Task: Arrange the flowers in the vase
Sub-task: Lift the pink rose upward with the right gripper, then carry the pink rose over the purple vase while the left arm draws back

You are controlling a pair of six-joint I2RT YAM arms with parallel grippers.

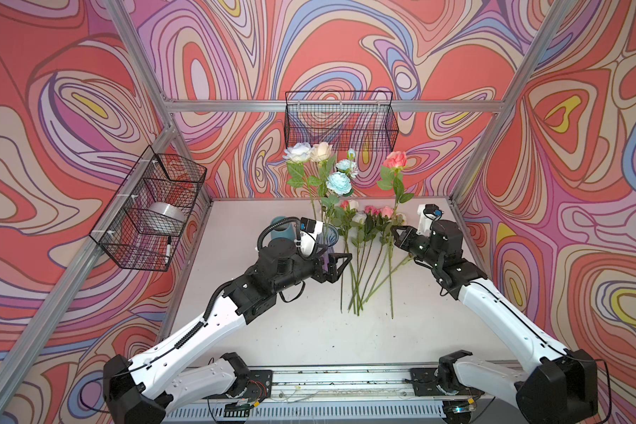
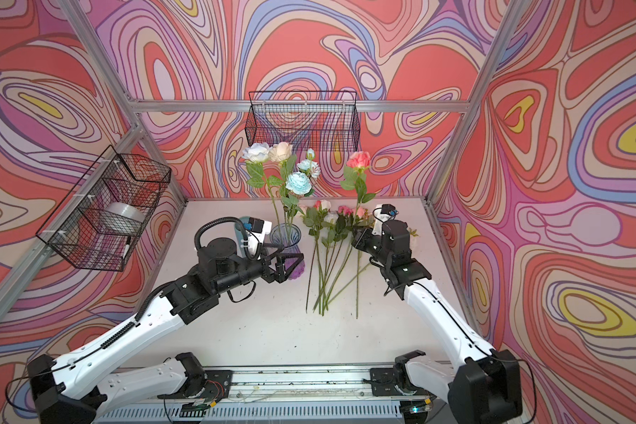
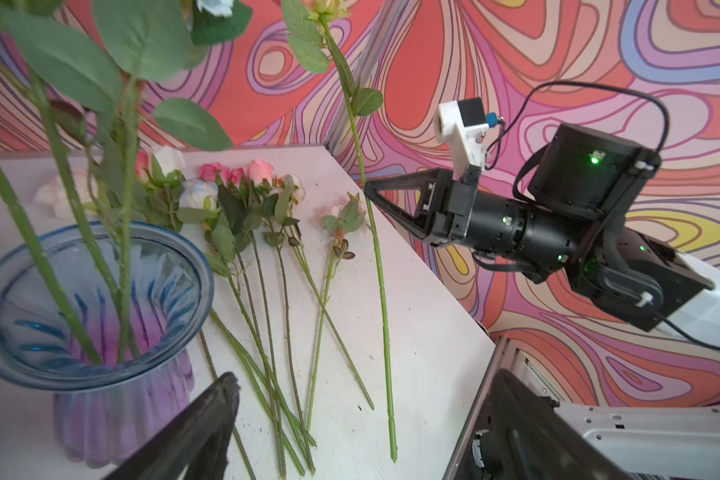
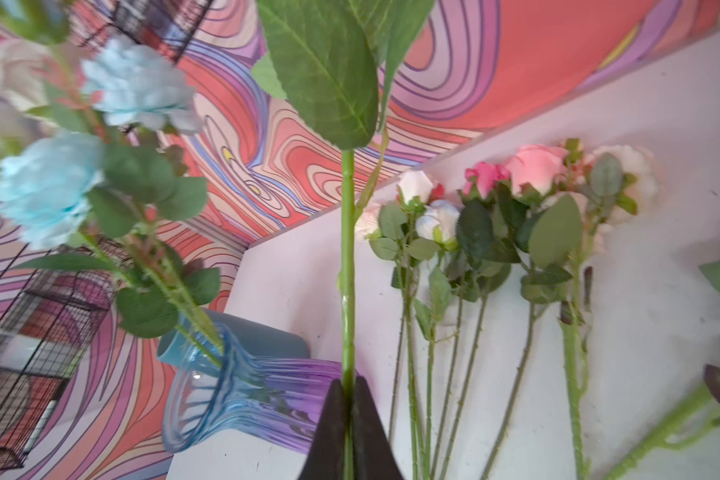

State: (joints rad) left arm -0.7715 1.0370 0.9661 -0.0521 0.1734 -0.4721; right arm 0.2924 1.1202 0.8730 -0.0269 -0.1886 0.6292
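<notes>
A blue and purple glass vase (image 1: 329, 236) (image 3: 88, 307) stands at the table's middle back. White, cream and light-blue flowers (image 1: 322, 152) stand in it. Several more flowers (image 1: 364, 235) (image 3: 267, 232) lie side by side on the table to its right, blooms toward the back wall. My right gripper (image 1: 393, 229) (image 4: 348, 382) is shut on the green stem of a coral rose (image 1: 395, 160), held upright right of the lying ones. The stem's lower end hangs close to the table. My left gripper (image 1: 334, 265) (image 3: 366, 374) stands open beside the vase, over the lying stems, with nothing between its fingers.
A teal cup (image 1: 281, 225) stands just behind and left of the vase. A black wire basket (image 1: 340, 121) hangs on the back wall above the blooms. Another wire basket (image 1: 151, 209), on the left wall, holds a tape roll and a marker. The white table (image 1: 309, 330) stretches toward the front.
</notes>
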